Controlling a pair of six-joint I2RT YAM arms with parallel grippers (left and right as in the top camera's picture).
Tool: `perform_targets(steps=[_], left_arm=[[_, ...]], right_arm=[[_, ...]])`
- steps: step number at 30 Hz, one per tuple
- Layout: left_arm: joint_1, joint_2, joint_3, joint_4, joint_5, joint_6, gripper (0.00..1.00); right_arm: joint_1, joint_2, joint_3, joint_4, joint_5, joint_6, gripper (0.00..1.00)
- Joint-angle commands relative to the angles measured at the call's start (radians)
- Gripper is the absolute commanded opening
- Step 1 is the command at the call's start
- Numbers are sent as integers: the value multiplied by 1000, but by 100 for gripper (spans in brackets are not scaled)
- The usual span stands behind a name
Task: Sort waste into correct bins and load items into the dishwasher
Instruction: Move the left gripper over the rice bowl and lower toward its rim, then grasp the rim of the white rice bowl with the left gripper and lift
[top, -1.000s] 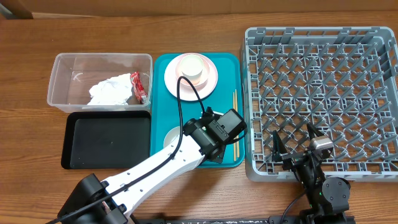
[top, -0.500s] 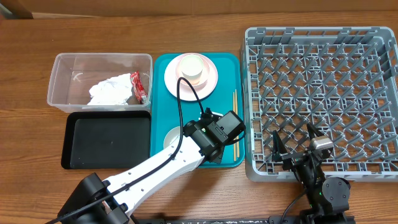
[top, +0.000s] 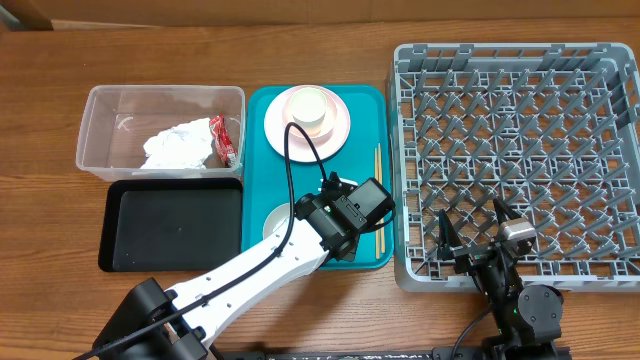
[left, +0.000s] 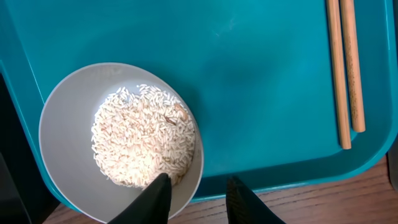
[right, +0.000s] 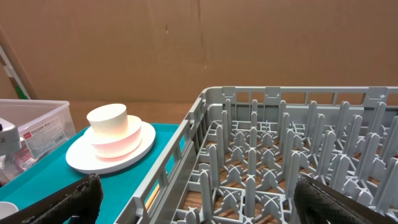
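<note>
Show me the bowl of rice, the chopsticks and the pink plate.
bowl of rice (left: 65, 134), left wrist view, bare inner wall on its left side.
chopsticks (left: 336, 74), left wrist view, middle of the left stick.
pink plate (top: 275, 122), overhead view, bare rim on its left side.

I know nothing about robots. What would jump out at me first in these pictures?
The big grey dish rack stands on the right with no dishes in it. Beside it, on a teal tray, a white bowl of rice sits under the left gripper, whose fingers straddle its rim.
</note>
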Motion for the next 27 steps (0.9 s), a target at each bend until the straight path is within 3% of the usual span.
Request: perform_targets(steps=[1,21,27], left_arm=[[0,-6,-11,1,-21,-10,35],[0,60,-11,19,-20,-10,35],[0,115,-11,20,-10,-10,28]], right_arm=[[-2,-10,-11,4,1,-7,100],[-2,-10,-11,4,1,-7,100],[-2,-10,-11,4,1,-7,100]])
